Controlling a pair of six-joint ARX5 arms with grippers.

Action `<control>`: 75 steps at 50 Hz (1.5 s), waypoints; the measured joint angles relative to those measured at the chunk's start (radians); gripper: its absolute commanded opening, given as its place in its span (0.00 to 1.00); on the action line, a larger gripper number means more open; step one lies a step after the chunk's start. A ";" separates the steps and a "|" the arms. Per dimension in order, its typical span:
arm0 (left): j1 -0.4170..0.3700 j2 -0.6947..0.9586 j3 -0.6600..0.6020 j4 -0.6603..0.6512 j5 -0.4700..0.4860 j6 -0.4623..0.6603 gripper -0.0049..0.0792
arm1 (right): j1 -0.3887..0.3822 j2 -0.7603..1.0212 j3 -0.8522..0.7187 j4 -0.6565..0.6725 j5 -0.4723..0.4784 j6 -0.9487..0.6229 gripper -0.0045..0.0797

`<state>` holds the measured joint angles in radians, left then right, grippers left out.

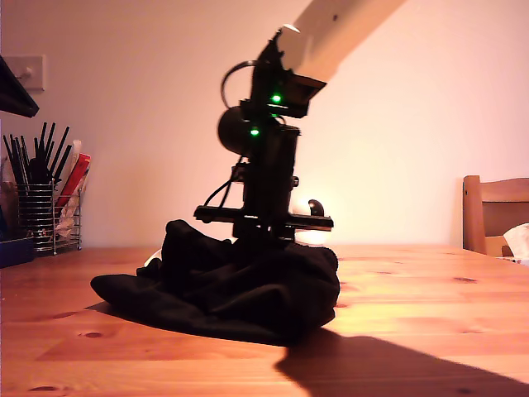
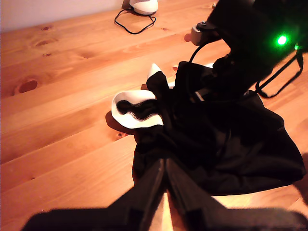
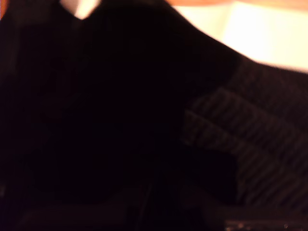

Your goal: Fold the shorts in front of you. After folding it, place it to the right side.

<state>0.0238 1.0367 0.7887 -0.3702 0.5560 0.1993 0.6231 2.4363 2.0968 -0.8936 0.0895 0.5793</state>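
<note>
The shorts [image 1: 223,285] lie bunched in a heap mid-table [image 1: 413,322], white hem [image 2: 137,111] curled up. My second gripper [image 1: 264,227] is pressed down into the cloth; can't tell its jaws, view's nearly black. My first gripper [image 2: 166,175] is closed w/ nothing between the jaws, at the heap's edge.

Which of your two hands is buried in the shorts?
My second hand, sunk into the shorts; my first hand sits at their edge.

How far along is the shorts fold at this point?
Early. The black fabric shorts with white hem bands lie bunched mid-table, not folded flat. In hand: my second tool is buried in the cloth, and my first tool looks shut at its edge. Left: finish folding, then set aside.
</note>
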 measured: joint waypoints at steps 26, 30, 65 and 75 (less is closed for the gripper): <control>-0.024 0.004 0.000 -0.007 0.002 0.002 0.04 | 0.022 -0.068 -0.044 0.053 -0.090 -0.039 0.04; -0.033 0.024 0.000 -0.007 0.012 0.002 0.04 | 0.024 -0.125 -0.050 0.047 -0.090 -0.049 0.04; -0.354 0.484 0.000 0.475 -0.027 -0.120 0.04 | -0.166 -0.272 -0.033 -0.078 -0.291 -0.607 0.04; -0.465 0.574 0.000 0.618 0.014 -0.169 0.03 | -0.224 -0.272 -0.033 -0.078 -0.312 -0.608 0.04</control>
<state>-0.4412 1.6104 0.7887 0.2481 0.5701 0.0303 0.3988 2.1639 2.0640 -0.9718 -0.2230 -0.0284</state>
